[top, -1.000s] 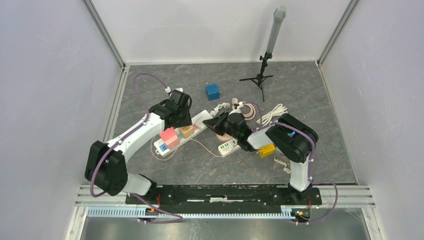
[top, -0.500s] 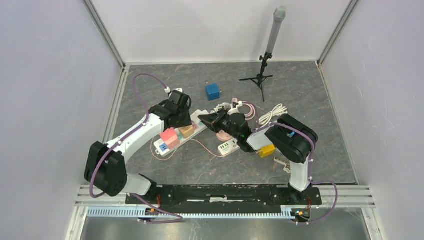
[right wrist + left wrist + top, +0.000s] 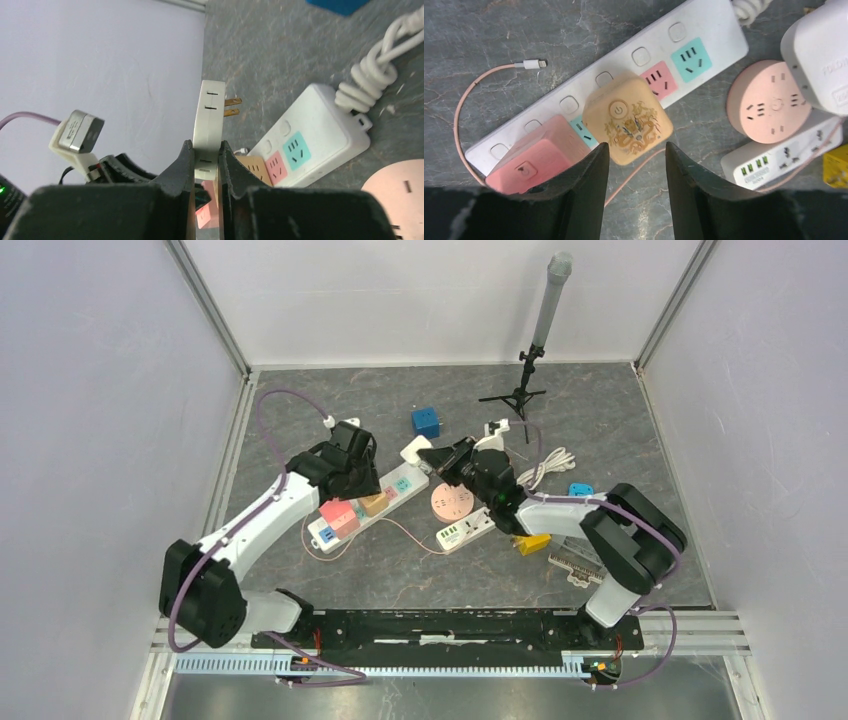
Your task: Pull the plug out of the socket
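A white power strip (image 3: 405, 480) lies diagonally on the grey floor, with a tan plug (image 3: 374, 503) and a pink plug (image 3: 338, 515) seated in it. My right gripper (image 3: 433, 455) is shut on a white plug (image 3: 414, 451) and holds it in the air above the strip's far end. In the right wrist view the plug (image 3: 210, 115) sits between my fingers with its bare brass prongs (image 3: 231, 106) clear of the strip (image 3: 320, 125). My left gripper (image 3: 636, 155) is open and empty just above the strip (image 3: 704, 20), close to the tan plug (image 3: 627, 125) and beside the pink plug (image 3: 536, 160).
A round pink socket (image 3: 452, 502) and a small white strip with green ports (image 3: 468, 530) lie right of the power strip. A blue cube (image 3: 425, 422), a black tripod (image 3: 520, 390), a coiled white cable (image 3: 545, 468) and a yellow block (image 3: 532, 542) lie around.
My right gripper has risen and moved back from the strip's far end with the white plug in it, so the prongs are out of the socket. My left arm shifted slightly left.
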Robot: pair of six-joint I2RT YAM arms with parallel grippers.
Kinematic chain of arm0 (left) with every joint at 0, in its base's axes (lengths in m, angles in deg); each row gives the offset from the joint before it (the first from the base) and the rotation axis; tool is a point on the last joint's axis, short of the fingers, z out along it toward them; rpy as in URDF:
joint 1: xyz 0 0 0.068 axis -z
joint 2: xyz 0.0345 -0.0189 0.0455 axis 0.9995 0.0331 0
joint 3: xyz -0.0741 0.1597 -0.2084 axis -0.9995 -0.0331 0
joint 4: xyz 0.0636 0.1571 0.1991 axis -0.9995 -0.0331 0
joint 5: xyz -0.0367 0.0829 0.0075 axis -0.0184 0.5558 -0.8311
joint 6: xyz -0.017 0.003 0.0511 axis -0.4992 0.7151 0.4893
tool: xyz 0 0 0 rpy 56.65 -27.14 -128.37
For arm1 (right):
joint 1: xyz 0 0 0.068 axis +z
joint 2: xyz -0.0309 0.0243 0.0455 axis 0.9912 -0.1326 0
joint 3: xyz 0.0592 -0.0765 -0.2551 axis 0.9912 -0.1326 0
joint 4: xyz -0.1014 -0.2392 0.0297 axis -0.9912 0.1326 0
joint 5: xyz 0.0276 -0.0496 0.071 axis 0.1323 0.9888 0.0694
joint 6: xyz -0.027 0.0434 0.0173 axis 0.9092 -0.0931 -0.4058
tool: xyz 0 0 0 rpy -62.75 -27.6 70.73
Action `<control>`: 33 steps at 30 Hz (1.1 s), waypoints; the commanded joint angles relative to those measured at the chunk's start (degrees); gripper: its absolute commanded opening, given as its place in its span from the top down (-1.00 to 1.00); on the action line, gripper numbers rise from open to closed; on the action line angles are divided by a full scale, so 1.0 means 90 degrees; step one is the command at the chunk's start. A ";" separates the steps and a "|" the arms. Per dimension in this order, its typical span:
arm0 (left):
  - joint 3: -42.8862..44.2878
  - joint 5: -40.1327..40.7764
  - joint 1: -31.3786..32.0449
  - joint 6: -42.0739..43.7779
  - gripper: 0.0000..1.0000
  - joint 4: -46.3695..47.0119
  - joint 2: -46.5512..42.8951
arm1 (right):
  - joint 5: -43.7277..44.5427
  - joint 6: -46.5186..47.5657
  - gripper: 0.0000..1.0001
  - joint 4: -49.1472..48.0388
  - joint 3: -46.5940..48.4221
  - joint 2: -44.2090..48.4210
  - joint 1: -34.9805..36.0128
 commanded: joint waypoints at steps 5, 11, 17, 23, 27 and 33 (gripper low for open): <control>0.0688 0.0162 -0.0019 0.0291 -0.25 -0.0118 -0.1231 | -0.0016 0.1236 1.00 0.0767 0.0202 0.0411 -0.0360; 0.0666 0.0870 -0.0025 0.0426 -0.68 -0.0230 -0.2091 | -0.1588 0.2182 0.89 -0.0018 0.1488 -0.0906 -0.0499; 0.0497 0.1282 -0.0055 0.0555 -1.00 -0.0396 -0.2666 | -0.2417 0.1943 0.86 -0.0581 0.2508 -0.2216 -0.0542; -0.0130 0.1427 -0.0118 0.0389 -1.00 -0.0365 -0.2679 | -0.2836 0.2412 0.50 -0.1025 0.2958 -0.2980 -0.0532; -0.0424 0.1384 -0.0180 0.0178 -1.00 -0.0386 -0.2567 | -0.2905 0.2684 0.36 -0.0968 0.3156 -0.3396 -0.0532; -0.0449 0.1733 -0.0221 -0.0071 -1.00 -0.0331 -0.2575 | -0.2815 0.2898 0.29 -0.1307 0.3062 -0.3657 -0.0532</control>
